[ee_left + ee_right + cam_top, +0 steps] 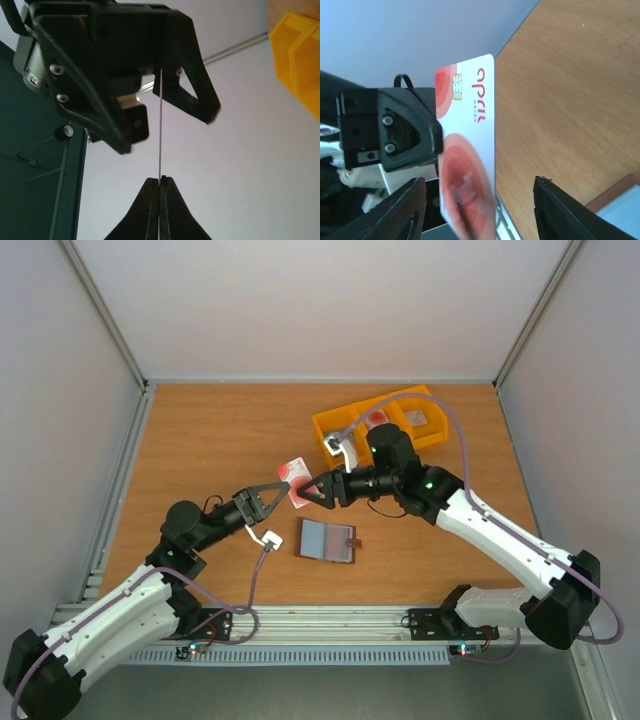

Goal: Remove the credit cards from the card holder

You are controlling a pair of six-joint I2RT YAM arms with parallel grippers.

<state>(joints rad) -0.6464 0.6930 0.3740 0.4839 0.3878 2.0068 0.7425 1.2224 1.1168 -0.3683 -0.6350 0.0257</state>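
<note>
A whitish credit card [296,480] with red round spots hangs above the table, and my left gripper [285,483] is shut on its edge. The left wrist view shows this card [160,125] edge-on, rising from the closed left gripper [159,181]. My right gripper [312,490] is open with the card between its fingers; in the right wrist view the card [467,150] stands in the gap of the right gripper [480,210], touching neither finger. The brown card holder [328,540] lies open on the table below, grey-blue lining up, and its corner [620,202] shows in the right wrist view.
A yellow three-part bin [335,425] stands behind the right arm, with something reddish [377,419] in its middle compartment. Grey walls close the table at the back and both sides. The arm bases sit on the metal rail [330,625] at the near edge.
</note>
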